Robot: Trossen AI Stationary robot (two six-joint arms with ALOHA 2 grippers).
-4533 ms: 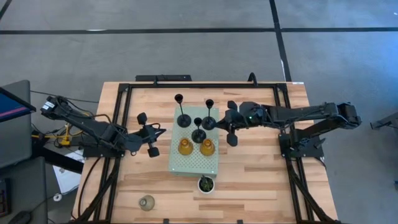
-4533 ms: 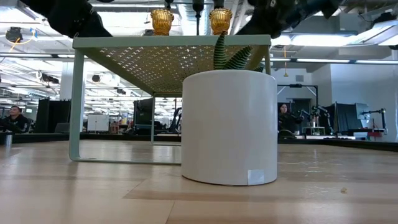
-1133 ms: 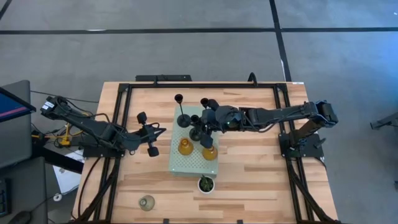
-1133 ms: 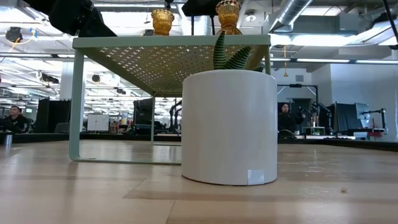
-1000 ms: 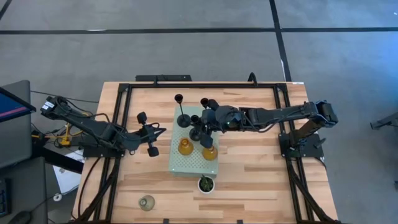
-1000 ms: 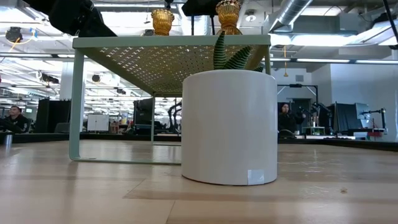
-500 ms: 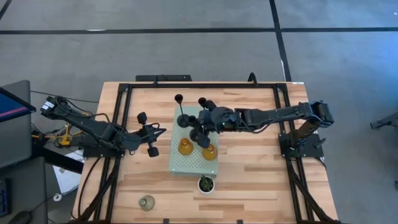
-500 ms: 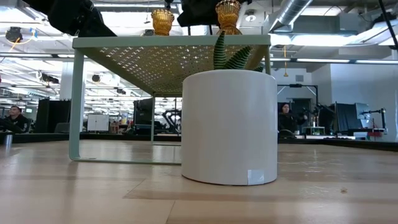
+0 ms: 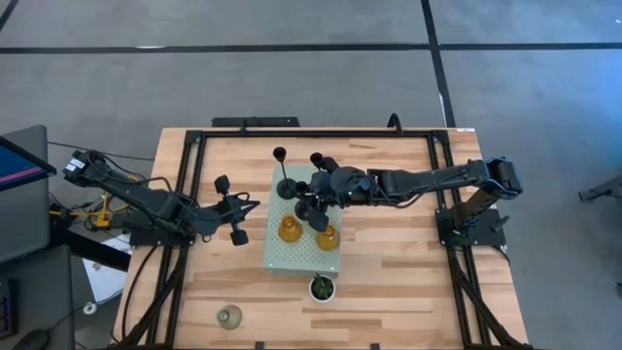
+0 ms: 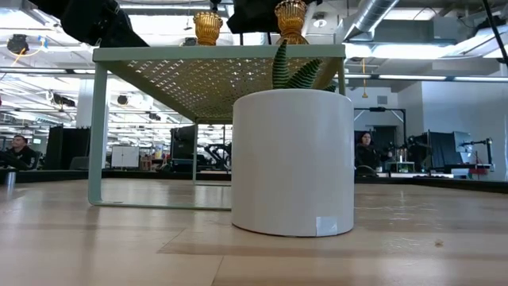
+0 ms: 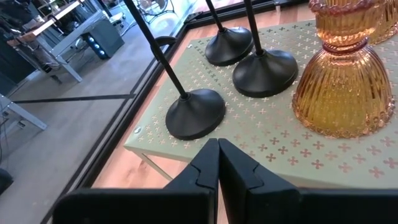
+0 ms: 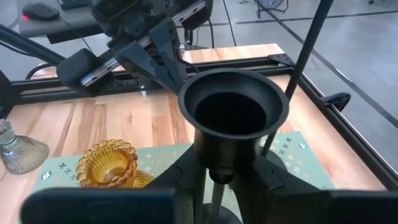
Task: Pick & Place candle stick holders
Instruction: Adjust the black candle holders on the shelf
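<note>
Three black candle stick holders stand by their round bases on the pale green board [image 9: 304,255]: one at the far left [image 9: 284,185] and two under my right arm. My right gripper [image 12: 217,177] is slightly open over the board's middle. Its fingers stand on either side of one black holder's thin stem [image 12: 216,190], just below the cup [image 12: 233,112], with a gap around the stem. Two amber holders [image 9: 289,229] [image 9: 327,236] sit on the board's near part. A clear glass holder [image 9: 229,316] stands near the table's front edge. My left gripper [image 11: 217,155] is shut and empty, left of the board.
A small green plant in a white pot [image 9: 322,287] stands just in front of the board and fills the low view [image 10: 292,163]. A taller black holder's stem [image 12: 305,50] rises close beside my right gripper. Bare wood lies right of the board.
</note>
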